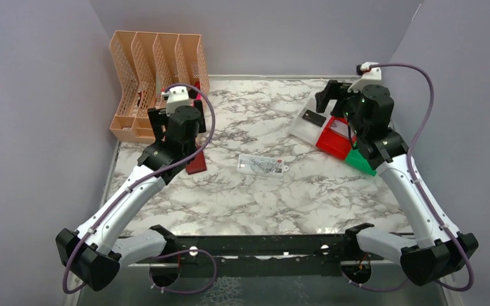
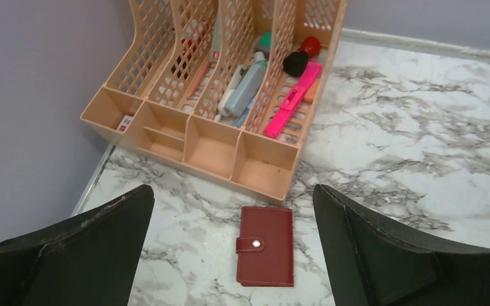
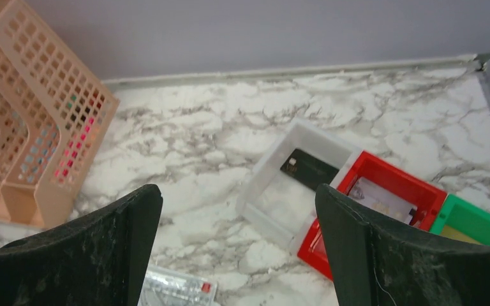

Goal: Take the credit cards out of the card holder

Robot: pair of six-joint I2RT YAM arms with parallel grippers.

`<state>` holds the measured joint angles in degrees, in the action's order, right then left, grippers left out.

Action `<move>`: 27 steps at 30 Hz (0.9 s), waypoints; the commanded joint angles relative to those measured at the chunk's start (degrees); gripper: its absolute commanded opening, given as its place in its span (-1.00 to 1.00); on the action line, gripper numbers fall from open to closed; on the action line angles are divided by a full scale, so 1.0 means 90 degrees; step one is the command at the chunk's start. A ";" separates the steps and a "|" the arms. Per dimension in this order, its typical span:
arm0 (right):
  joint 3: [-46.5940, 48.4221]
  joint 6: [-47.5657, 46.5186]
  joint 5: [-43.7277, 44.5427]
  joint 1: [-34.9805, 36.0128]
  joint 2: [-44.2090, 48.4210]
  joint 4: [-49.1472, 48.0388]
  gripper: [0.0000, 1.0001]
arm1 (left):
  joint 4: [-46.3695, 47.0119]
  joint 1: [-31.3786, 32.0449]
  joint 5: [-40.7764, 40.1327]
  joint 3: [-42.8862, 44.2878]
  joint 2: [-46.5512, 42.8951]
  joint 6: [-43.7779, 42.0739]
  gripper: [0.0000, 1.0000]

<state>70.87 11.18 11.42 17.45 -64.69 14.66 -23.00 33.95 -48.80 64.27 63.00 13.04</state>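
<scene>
The card holder point(image 2: 266, 245) is a dark red wallet lying flat and snapped shut on the marble just in front of the peach organiser. In the top view it point(image 1: 197, 163) shows partly under my left arm. My left gripper point(image 2: 233, 191) point(image 1: 177, 124) hangs above it, open and empty. My right gripper point(image 3: 237, 191) point(image 1: 335, 104) is open and empty above the bins at the back right. A black credit card point(image 3: 309, 169) point(image 1: 313, 118) lies in the clear bin point(image 3: 265, 207). A pale card point(image 3: 383, 201) lies in the red bin point(image 3: 392, 172). Something yellowish lies in the green bin point(image 3: 485, 220).
The peach mesh organiser point(image 2: 230, 95) point(image 1: 156, 70), holding pens and markers, stands at the back left against the wall. A white printed flat tag point(image 1: 263, 166) point(image 3: 172, 290) lies mid-table. Purple walls close in the left, back and right sides.
</scene>
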 commanded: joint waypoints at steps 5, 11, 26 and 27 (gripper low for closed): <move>-0.1735 0.0555 -0.2438 -0.0208 0.0602 -0.0332 0.94 | 0.0427 -0.0894 0.1448 -0.1256 -0.1191 0.0259 0.98; -0.2697 0.0804 -0.3515 0.0227 0.0555 -0.0336 0.97 | 0.0557 -0.1438 0.2827 -0.2178 -0.2157 0.0265 0.98; -0.2900 0.1867 -0.3172 0.2836 -0.1702 -0.0636 0.93 | 0.0367 -0.1936 0.4364 -0.3035 -0.3003 0.0007 0.98; -0.2827 0.1988 -0.3141 0.2885 -0.1918 -0.0637 0.92 | 0.0372 -0.1944 0.4329 -0.3074 -0.3033 0.0007 0.97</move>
<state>43.27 24.60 -17.06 41.60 -76.29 11.07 -20.58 17.12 -12.64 37.63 37.65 14.02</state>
